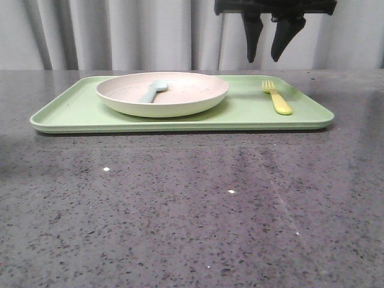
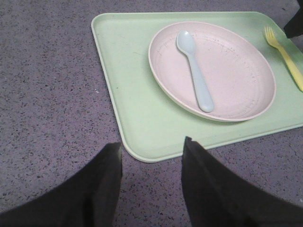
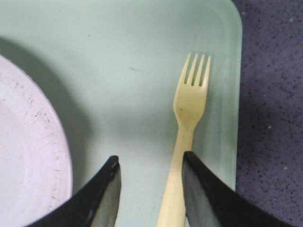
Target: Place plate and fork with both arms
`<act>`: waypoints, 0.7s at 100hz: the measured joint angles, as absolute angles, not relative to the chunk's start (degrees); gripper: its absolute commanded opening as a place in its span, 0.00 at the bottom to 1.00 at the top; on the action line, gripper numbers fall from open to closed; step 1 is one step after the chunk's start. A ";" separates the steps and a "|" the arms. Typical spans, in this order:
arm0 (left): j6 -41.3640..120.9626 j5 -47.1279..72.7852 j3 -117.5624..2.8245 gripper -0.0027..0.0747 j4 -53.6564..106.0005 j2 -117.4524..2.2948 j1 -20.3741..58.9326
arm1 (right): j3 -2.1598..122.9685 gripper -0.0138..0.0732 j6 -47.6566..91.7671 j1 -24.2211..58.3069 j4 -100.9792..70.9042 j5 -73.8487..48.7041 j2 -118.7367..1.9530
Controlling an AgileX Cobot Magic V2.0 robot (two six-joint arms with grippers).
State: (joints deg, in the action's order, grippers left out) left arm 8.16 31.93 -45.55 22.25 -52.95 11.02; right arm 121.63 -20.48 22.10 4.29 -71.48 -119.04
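Yellow plastic fork (image 3: 188, 123) lies on the green tray (image 1: 84, 111), right of the plate (image 1: 198, 99). Looks light, stiff, kinda slippery, so I'd pinch mid-handle. Right hand (image 3: 150, 189) hangs open above it; left hand (image 2: 151, 177) open too, holding nothing.

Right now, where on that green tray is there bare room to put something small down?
The widest bare patch of the tray is its left end, between the rim and the plate. A narrower strip lies between plate and fork. The plate's centre is taken by the spoon, and the right gripper hangs above the fork.
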 measured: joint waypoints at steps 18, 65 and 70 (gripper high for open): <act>7.94 30.70 -44.70 0.43 22.25 -52.60 11.02 | 117.54 0.54 -19.35 23.26 4.39 -71.48 -113.45; 7.04 27.90 -39.37 0.43 22.25 -43.53 11.02 | 91.23 0.54 -18.86 23.59 4.39 -64.04 -86.78; 7.04 27.69 -39.06 0.43 22.13 -42.20 11.02 | 88.06 0.54 -18.86 23.59 4.39 -62.34 -83.83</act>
